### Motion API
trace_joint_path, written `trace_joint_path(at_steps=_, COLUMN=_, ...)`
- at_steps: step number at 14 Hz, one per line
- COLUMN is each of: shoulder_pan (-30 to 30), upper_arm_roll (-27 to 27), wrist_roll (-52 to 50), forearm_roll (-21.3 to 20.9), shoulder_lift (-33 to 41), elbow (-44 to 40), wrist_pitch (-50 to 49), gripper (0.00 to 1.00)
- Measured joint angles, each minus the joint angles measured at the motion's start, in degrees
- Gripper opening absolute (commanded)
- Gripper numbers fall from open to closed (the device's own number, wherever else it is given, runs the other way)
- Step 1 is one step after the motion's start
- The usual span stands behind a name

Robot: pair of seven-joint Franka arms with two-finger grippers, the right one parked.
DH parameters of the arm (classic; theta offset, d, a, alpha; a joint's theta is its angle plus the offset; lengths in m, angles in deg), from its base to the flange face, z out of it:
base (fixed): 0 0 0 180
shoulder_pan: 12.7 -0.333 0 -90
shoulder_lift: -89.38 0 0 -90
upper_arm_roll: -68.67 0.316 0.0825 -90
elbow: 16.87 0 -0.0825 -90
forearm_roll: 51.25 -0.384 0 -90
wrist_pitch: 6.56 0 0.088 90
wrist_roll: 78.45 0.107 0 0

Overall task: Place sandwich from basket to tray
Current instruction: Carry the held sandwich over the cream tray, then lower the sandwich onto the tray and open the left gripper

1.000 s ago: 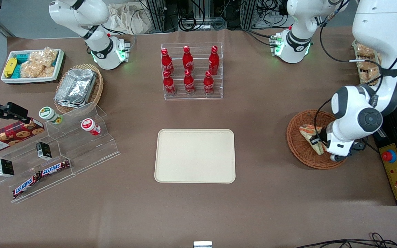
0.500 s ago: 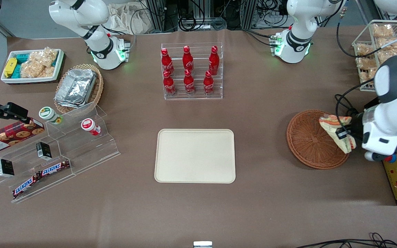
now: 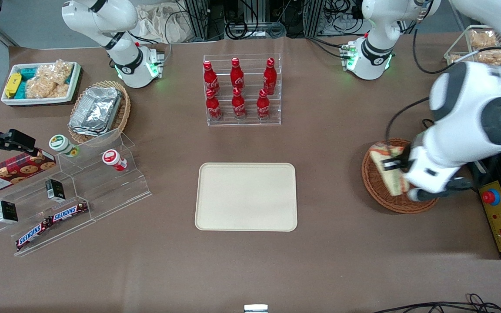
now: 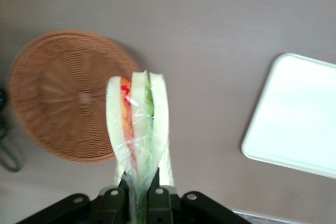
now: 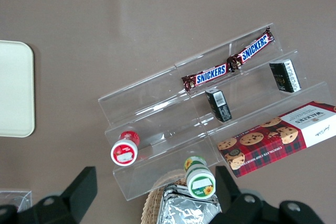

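Wicker basket (image 3: 379,191) now empty w/ sandwich (image 3: 390,173) clamped in gripper (image 3: 400,169), lifted above it and swinging back toward tray (image 3: 246,196), so transfer is underway.

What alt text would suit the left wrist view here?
The hand is shut on the wrapped sandwich, held clear above the brown table. The round wicker basket below it is empty, and a corner of the cream tray shows nearby.

Left arm bent low, pincer (image 4: 137,195) clamped, raised above table
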Motion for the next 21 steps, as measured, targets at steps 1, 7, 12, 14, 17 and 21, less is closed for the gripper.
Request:
trace_joint_path(at_steps=1, shoulder_pan=3.0, upper_arm_roll=-0.2, wrist_roll=0.0, forearm_roll=-0.2, shoulder_lift=-1.4, elbow=0.1, wrist_pitch=2.6, gripper=0.00)
trace_joint_path(at_steps=7, shoulder_pan=15.0, upper_arm_roll=-0.2, wrist_roll=-0.7, forearm_roll=-4.4, shoulder_lift=-14.4, elbow=-0.9, wrist_pitch=17.7, gripper=0.00)
trace_joint_path(at_steps=12, shoulder_pan=18.1, upper_arm_roll=-0.2, wrist_roll=-2.1, forearm_roll=-4.6, shoulder_lift=-23.1, elbow=-2.5, wrist_pitch=24.0, gripper=0.00)
trace_joint_path(at_steps=14, shoulder_pan=18.7, upper_arm_roll=-0.1, wrist_roll=-2.2, forearm_roll=-4.6, shoulder_lift=-25.4, elbow=-2.6, wrist_pitch=26.5, gripper=0.00)
trace_joint_path(at_steps=17, shoulder_pan=19.4, upper_arm_roll=0.3, wrist_roll=-2.8, forearm_roll=-4.6, shoulder_lift=-27.8, elbow=-3.0, wrist_pitch=29.0, gripper=0.99)
trace_joint_path(at_steps=21, shoulder_pan=19.4, upper_arm_roll=0.4, wrist_roll=-6.1, forearm_roll=-4.6, shoulder_lift=-27.7, elbow=-4.7, wrist_pitch=28.2, gripper=0.99)
